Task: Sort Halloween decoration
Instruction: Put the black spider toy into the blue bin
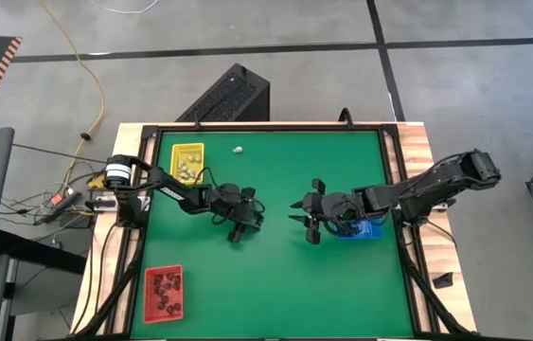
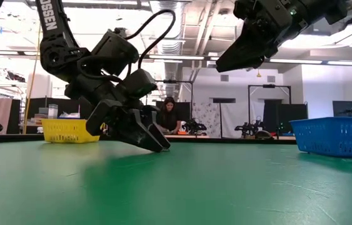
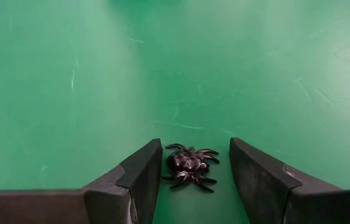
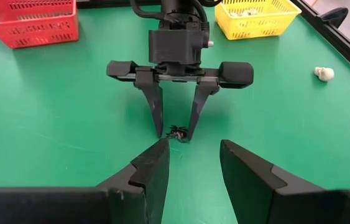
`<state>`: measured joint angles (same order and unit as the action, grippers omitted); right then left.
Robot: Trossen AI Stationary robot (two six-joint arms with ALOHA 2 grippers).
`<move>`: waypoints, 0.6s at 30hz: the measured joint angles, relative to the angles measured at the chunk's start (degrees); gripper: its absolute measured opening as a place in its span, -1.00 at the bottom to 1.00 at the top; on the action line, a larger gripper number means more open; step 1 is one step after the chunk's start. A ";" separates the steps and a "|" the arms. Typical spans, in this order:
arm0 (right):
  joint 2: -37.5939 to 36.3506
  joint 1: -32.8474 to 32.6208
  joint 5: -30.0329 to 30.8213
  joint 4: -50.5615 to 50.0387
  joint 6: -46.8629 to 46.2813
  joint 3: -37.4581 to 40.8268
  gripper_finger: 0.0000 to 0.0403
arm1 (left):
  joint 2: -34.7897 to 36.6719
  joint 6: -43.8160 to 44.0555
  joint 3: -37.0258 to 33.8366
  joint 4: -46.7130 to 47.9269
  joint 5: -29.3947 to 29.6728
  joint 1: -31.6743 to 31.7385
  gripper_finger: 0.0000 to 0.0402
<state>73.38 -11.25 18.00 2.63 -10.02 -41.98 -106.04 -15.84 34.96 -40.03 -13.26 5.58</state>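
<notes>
The left gripper [image 4: 175, 132] is standing open, fingertips down on the green table [image 1: 275, 284], straddling a black spider trinket [image 3: 189, 167] at table centre for pickup. The right gripper [image 1: 310, 220] is hovering open at 3 o'clock. The red tray [image 1: 163, 293] is holding dark trinkets, the yellow tray [image 1: 187, 161] whitish ones; a skull trinket [image 4: 324, 74] is lying loose.

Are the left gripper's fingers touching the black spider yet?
Apart. The left wrist view shows green mat either side of the spider, between the left gripper's open fingers.

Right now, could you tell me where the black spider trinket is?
The black spider lies on the green table near its middle, between the left gripper's open fingers.
</notes>
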 joint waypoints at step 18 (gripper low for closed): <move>0.00 0.00 0.00 0.00 -0.02 0.00 -0.14 | 0.00 -1.07 -0.02 3.65 -0.65 0.33 -0.20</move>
<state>73.38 -11.25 18.00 2.63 -10.04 -41.98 -106.04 -16.91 34.94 -36.38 -13.90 5.91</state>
